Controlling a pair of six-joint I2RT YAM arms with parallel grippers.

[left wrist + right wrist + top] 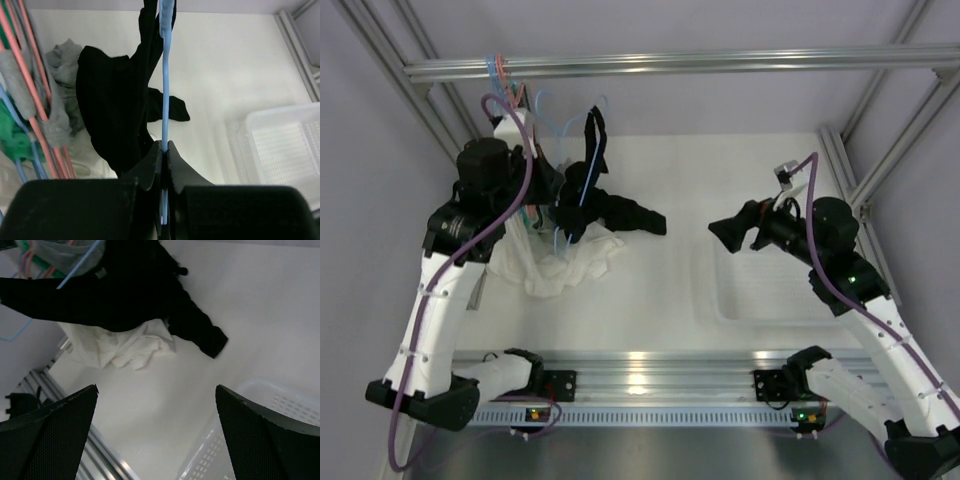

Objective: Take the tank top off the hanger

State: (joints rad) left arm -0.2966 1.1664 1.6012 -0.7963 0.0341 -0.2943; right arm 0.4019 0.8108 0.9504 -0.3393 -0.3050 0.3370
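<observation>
Now left pincer (164, 150) clamps hanger (165, 75).

the white table (660, 290) carries a crumpled heap of white cloth (565, 262) on its left side and a shallow white perforated tray (770, 285) on its right, well apart. the trailing end of the black tank top (638, 216) seems to rest on the surface just beside the heap. grey garments (62, 70) lie farther back.
</observation>
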